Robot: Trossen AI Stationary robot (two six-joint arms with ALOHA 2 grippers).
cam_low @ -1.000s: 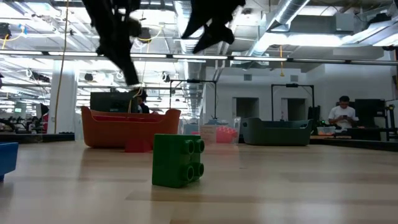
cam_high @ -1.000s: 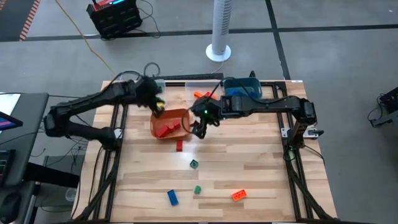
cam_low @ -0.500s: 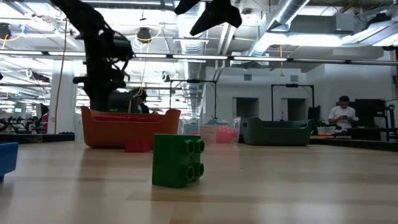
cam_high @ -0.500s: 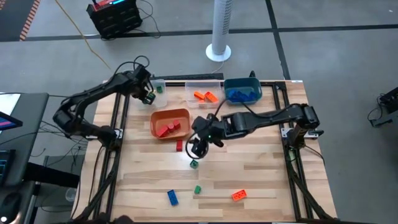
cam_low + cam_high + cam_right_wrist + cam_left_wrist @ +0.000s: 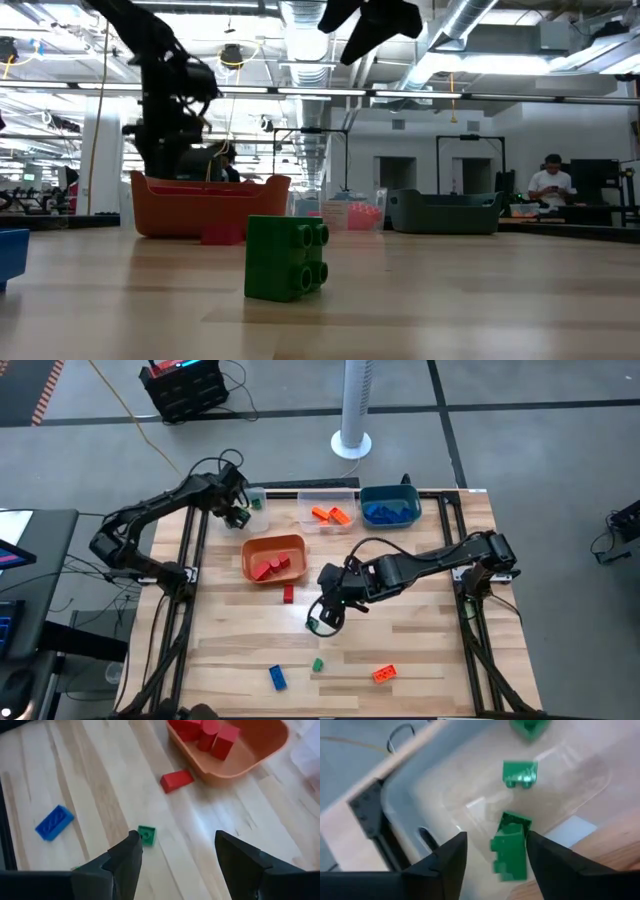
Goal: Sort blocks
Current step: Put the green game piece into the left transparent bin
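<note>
The left gripper (image 5: 492, 857) hangs over the clear plastic bin (image 5: 252, 502) at the tabletop's far left corner, fingers parted around a green studded brick (image 5: 511, 847) to drop it there. The right gripper (image 5: 175, 852), open and empty, hovers above a small green brick (image 5: 146, 835) mid-table, likely next.

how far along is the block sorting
Mostly done: red blocks sit in the orange bin, orange ones in a clear bin, blue in the teal bin, green in the other clear bin. The left pincer hangs open over it, a green block between its fingers. The right pincer, open, hovers above a loose green block. Five blocks remain on the table.
</note>
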